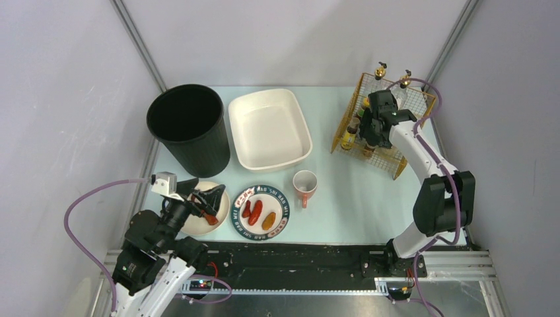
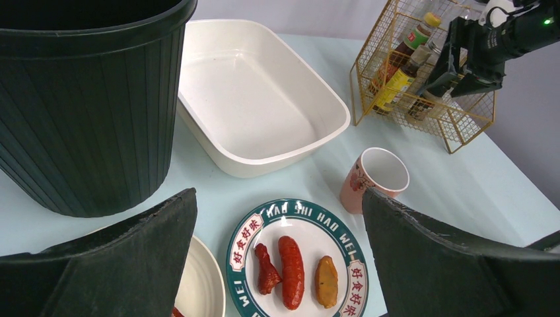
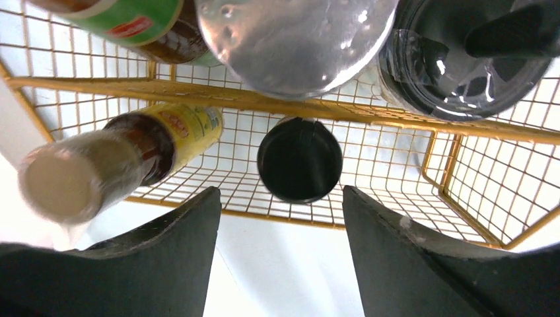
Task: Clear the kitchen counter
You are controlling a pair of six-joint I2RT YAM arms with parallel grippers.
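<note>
The pale mint-green kitchen counter [image 1: 356, 198] holds a teal-rimmed plate [image 1: 284, 212] with a red sausage [image 2: 291, 271] and two other food pieces. A pink cup [image 1: 304, 185] stands right of it, and a cream plate [image 1: 190, 224] with a red piece lies left of it. My left gripper [image 1: 212, 200] is open and empty, hovering over the cream plate; in the left wrist view [image 2: 277, 198] its fingers frame the teal plate [image 2: 241, 249] and the cup [image 2: 375, 179]. My right gripper [image 1: 362, 132] is open and empty at the gold wire rack [image 1: 396, 162], above a black cap [image 3: 299, 158].
A tall black bin [image 1: 188, 129] stands at the back left with a white tub [image 1: 305, 132] beside it. The rack [image 3: 264, 99] holds several bottles, one yellow-labelled [image 3: 178, 132]. A black rail [image 1: 297, 254] runs along the counter's front edge.
</note>
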